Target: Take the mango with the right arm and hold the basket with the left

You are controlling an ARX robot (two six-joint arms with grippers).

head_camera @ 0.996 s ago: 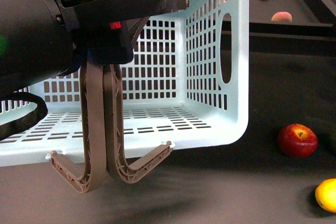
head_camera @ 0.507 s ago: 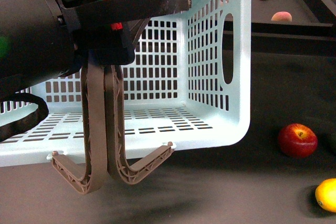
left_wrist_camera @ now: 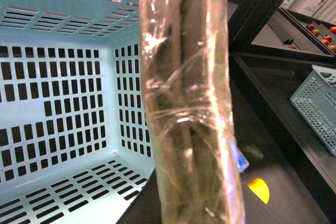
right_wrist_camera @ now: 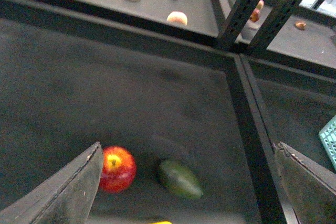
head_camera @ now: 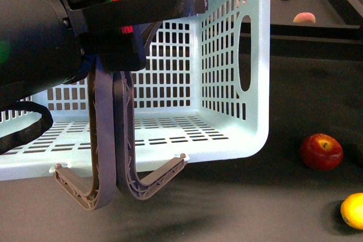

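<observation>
Left gripper: you have it closed on the two film-wrapped handles, and the basket hangs tilted from them.

Right gripper: it stands wide open above the dark table, its fingers far apart.

The mango lies on the table well to the right of the left gripper and the basket, apart from both. It is nearer you than the red apple.

From the right wrist, the apple lies just beside one finger and a dark green fruit lies between the fingers. The mango shows only as a yellow sliver at the frame edge, wrist-side of those two and untouched.
</observation>
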